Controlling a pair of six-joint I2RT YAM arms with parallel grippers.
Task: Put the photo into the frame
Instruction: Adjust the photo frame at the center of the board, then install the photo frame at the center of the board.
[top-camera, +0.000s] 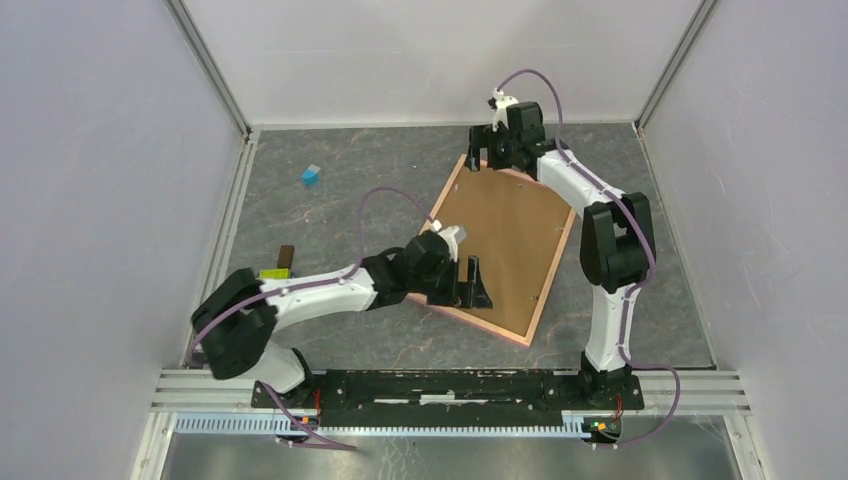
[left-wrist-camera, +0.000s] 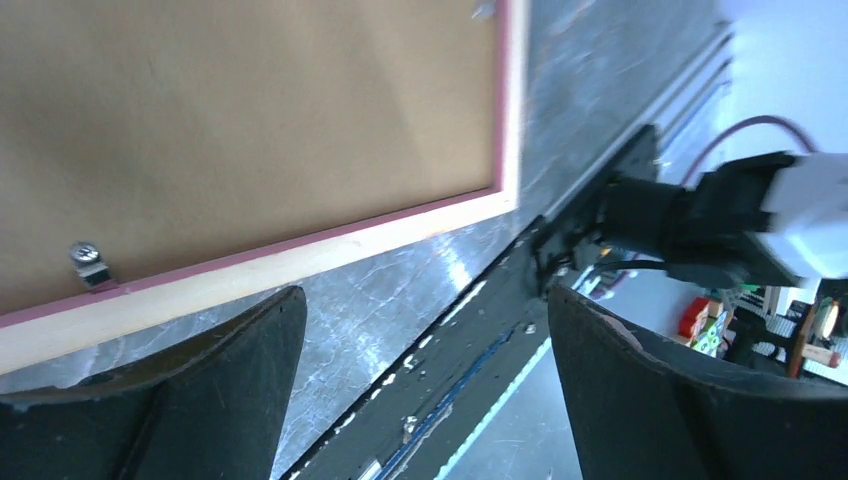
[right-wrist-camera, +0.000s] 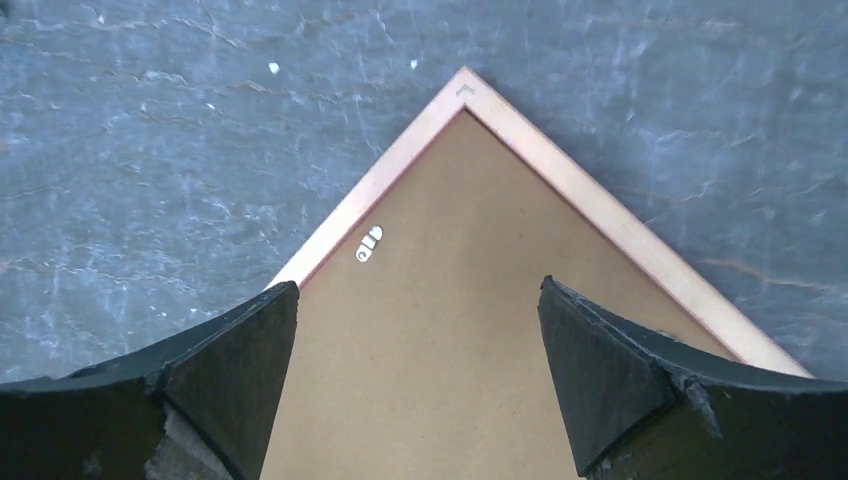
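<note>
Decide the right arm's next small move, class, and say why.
Probably lower the right tool onto the small metal tab near the corner of the frame. The tool hangs open and empty above it, the brown backing board fills the frame, and no photo shows.

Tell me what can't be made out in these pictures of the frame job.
Photo: in no view; whether it lies under the backing board cannot be told.
Frame: right wrist view shows only one corner; the right tool and the bottom edge cut off the rest.
Top view: the left tool covers part of the frame's near-left rim.
Small things beside the left arm: too small to name, partly hidden by the arm.
</note>
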